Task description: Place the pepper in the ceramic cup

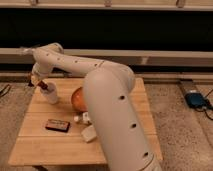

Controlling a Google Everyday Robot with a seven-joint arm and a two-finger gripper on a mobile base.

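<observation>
We are releasing the small dark red pepper (44,85) from our opening pincer (42,85) right over the plain whitish ceramic cup (50,94)

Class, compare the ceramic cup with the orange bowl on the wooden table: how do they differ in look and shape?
The ceramic cup is whitish; the orange bowl is bright orange. The cup is narrow and upright, the bowl wider and rounder. The claw hovers at the cup's rim with the pepper, while the bowl sits partly hidden behind the arm. Both rest on the wooden table.
</observation>
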